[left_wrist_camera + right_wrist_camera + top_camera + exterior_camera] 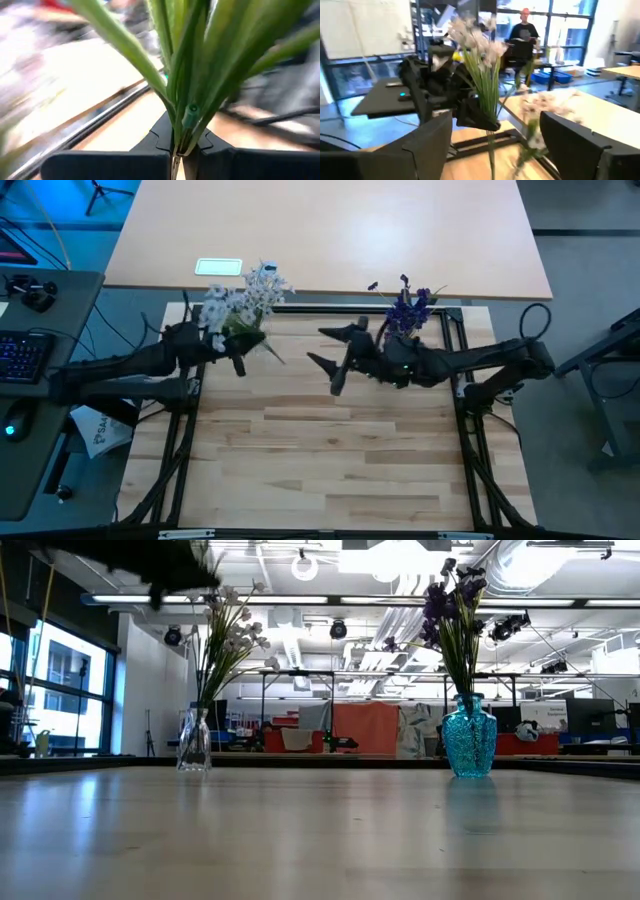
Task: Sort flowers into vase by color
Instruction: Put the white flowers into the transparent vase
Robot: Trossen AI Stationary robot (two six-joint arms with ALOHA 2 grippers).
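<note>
Risk: the pale whitish-blue sprig (185, 85), pinched high on its thin green stem, looks likely to miss the narrow mouth of the clear glass vase (194, 740) or to snag the pale blooms already standing in it. A sideways nudge could tip that light vase.

Left gripper (236, 352): at the table's far left, above the clear vase; fingers pressed together on the sprig's stem, leaves fanning out above them.

Right gripper (335, 352): near the table's middle far edge, beside the turquoise textured glass vase (469, 736); fingers spread wide, holding nothing.

Flowers: pale cluster (245, 298) at the clear vase; dark purple sprigs (406, 307) upright in the turquoise vase.

Light wooden table (330, 450): no loose flowers visible.
</note>
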